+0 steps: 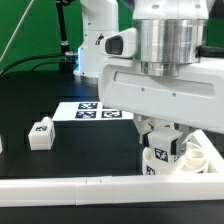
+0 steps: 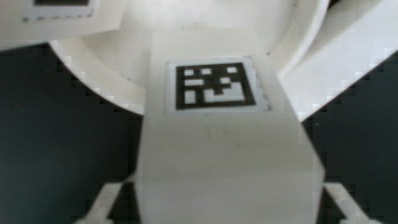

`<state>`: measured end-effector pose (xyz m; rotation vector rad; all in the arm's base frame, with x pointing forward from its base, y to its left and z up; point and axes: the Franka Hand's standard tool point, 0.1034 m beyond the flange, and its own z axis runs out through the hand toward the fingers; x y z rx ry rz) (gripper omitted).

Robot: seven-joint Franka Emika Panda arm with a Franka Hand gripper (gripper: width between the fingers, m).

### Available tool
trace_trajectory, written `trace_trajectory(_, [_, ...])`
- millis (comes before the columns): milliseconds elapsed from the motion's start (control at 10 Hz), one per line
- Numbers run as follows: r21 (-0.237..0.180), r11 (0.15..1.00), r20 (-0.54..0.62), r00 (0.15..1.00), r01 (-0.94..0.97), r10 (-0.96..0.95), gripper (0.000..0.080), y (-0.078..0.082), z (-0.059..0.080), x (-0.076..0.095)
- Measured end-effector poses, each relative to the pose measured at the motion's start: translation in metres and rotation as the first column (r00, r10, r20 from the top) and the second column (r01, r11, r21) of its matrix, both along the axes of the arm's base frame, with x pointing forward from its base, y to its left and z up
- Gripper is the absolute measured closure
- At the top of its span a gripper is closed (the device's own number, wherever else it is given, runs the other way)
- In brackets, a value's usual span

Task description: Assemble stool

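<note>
Two views checked. Exterior: I see claw (image 1: pixel 165 138) clamped on held leg (image 1: pixel 164 152), upright at seat disc (image 1: pixel 198 157), right side, near edge. Spare leg (image 1: pixel 40 134) lies left on worktop (image 1: pixel 40 90); marker board (image 1: pixel 95 110) farther back. Wrist: held leg (image 2: pixel 214 130) fills centre, seat disc (image 2: pixel 98 70) behind.

Black table (image 1: pixel 40 95), marker board (image 1: pixel 97 110), loose leg (image 1: pixel 40 133), white rail (image 1: pixel 60 187), seat disc (image 1: pixel 208 156)

Bright, even light; soft, low-resolution blur throughout
</note>
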<state>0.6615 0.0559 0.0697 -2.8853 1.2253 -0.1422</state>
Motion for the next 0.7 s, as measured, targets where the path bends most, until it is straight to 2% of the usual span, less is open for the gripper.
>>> trace_trajectory(100, [-0.002, 0.996, -0.006, 0.996, 0.089, -0.089, 0.0459, -0.0023, -0.0004, -0.0013])
trace_trajectory(600, [-0.002, 0.996, -0.006, 0.996, 0.089, -0.089, 0.0456, -0.0023, -0.0004, -0.0013])
trace_trajectory(700, [-0.002, 0.996, -0.006, 0.996, 0.089, -0.089, 0.0342, -0.0023, -0.0004, -0.0013])
